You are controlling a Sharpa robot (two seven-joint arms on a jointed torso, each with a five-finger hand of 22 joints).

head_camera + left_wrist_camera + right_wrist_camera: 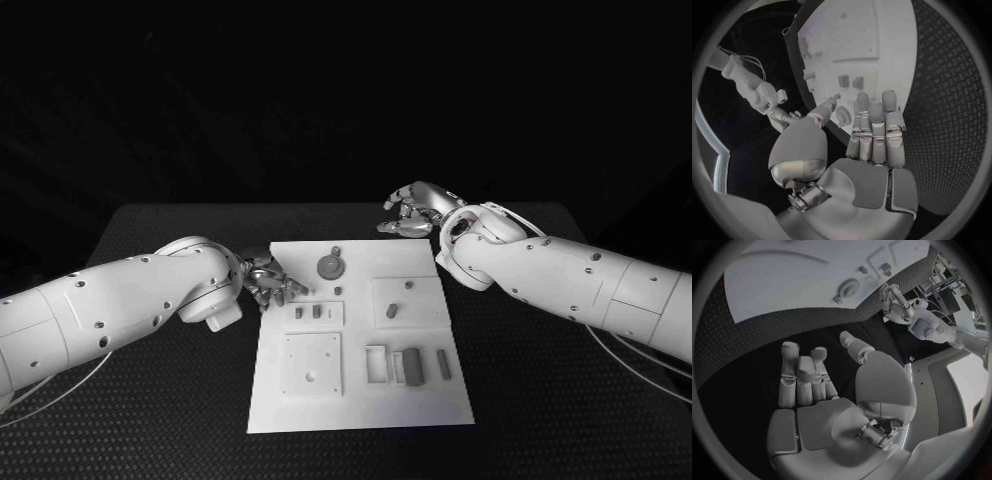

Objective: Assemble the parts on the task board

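White arms are reaching in from both sides, close under the head camera, above the black bench (173,420). Lying in the middle of the bench is the white task board (361,400), long side running away from the robot. The left hand (270,283) is hovering at the board's left edge, fingers partly curled and side by side, holding nothing; the left wrist view shows its fingertips (873,112) pointing at the board's edge. The right hand (413,212) is hanging over the bench just beyond the board's far right corner, fingers loosely extended and empty, as the right wrist view shows. Grey parts are sitting on the board: a round disc part (330,265) near the far end, upright bars (411,366) in the near right section, and small pegs (309,312) beside the left hand.
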